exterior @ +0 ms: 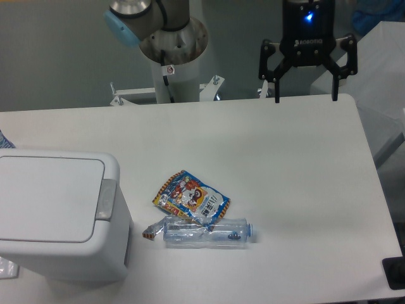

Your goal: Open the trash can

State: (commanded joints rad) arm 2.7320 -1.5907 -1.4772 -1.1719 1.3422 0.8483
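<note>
the boxy white plastic trash can [54, 218] with its flat lid down sits at the lower left of the frame. the black two-finger gripper [305, 98] hangs at the upper right, fingers spread wide, well apart from it.

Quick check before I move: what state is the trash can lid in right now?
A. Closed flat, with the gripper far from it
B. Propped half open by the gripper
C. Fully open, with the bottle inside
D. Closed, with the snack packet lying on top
A. The trash can has its lid lying flat and shut, grey latch tab untouched, while the open gripper hangs at the table's far edge, well away from it.
</note>
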